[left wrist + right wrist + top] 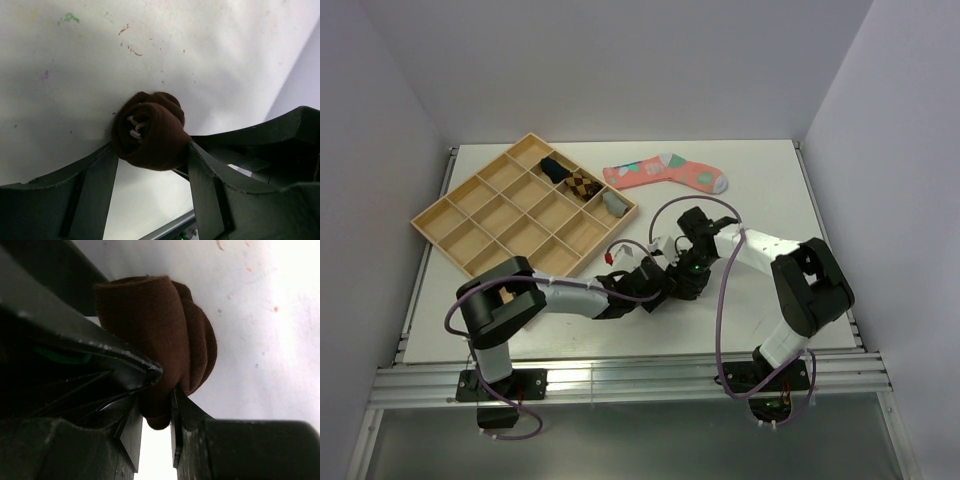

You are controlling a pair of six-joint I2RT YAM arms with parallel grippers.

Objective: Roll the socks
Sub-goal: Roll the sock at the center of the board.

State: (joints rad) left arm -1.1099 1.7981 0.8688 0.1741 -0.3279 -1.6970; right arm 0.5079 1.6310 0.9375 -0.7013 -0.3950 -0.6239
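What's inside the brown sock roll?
In the left wrist view, white cuff stripes show at the spiral centre of the roll. The outer wraps cover the deeper layers.

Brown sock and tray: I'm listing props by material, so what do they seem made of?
The brown sock looks like soft, matte knit fabric: fine ribbing shows and it folds into a roll. The tray looks like pale, unvarnished wood, perhaps thin plywood: tan colour, thin straight dividers, no gloss.
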